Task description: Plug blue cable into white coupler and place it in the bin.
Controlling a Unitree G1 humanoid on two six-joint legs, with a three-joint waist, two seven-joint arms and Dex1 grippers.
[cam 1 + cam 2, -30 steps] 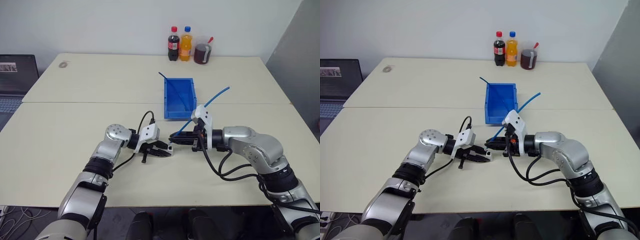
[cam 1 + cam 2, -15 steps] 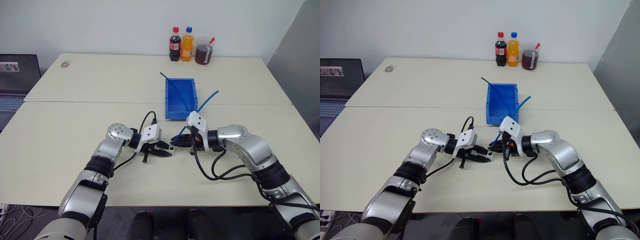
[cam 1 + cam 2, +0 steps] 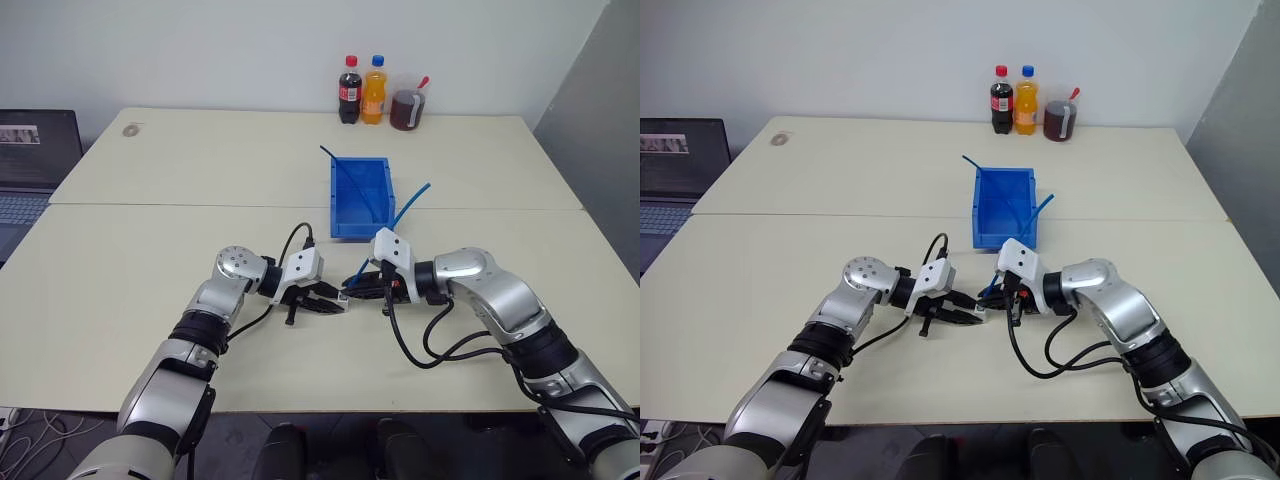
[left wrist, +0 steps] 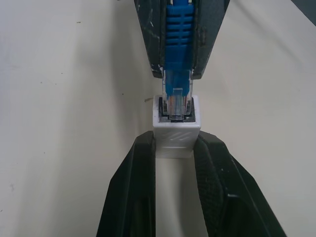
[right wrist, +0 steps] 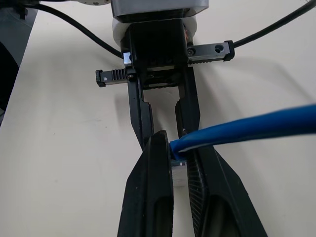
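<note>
The tiny white coupler (image 4: pixel 176 131) sits pinched between my left gripper's (image 4: pixel 176 148) black fingers, just above the table. Facing it tip to tip, my right gripper (image 5: pixel 177 154) is shut on the blue cable (image 5: pixel 237 129) right behind its plug. The clear plug (image 4: pixel 176 101) sits in the coupler's socket opening; how deep it sits I cannot tell. In the left eye view both grippers meet at the table's middle front, and the blue cable (image 3: pixel 410 205) trails back over the right side of the bin (image 3: pixel 360 231).
The bin stands just behind the grippers and holds a darker blue thin cable (image 3: pixel 347 177). Two bottles (image 3: pixel 348 89) and a cup of dark drink (image 3: pixel 406 105) stand at the far table edge. A laptop (image 3: pixel 30 160) is off to the left.
My right gripper has dropped a little, rolled and closed in on the left one, bringing the plug to the coupler. The cable's free end has swung lower. The left gripper stayed put.
</note>
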